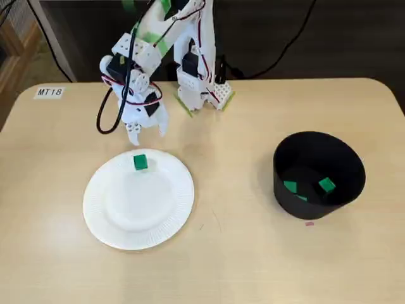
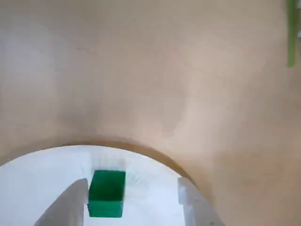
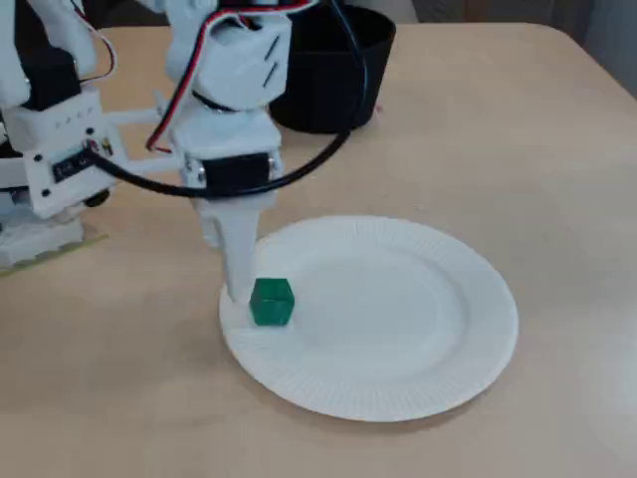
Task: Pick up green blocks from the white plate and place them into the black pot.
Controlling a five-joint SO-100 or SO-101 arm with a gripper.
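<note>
green block (image 2: 106,194) on plate (image 2: 37,181), parted gripper (image 2: 133,189) near it.

A small white rectangular sticker (image 1: 49,92) on the pale wooden tabletop (image 1: 253,253) reads "MT18" in dark letters. In a fixed view it lies well left of the white two-finger gripper (image 1: 147,134) and higher in the picture, near the table's corner.

Beige tbl (image 1: 240,266), rounded corners. In a fixed view: white label (image 1: 49,92) w/ "MT18" at 10 o'clock, green tape strip (image 1: 183,105) at 12, tiny pink scrap (image 1: 309,223) at 4.
</note>
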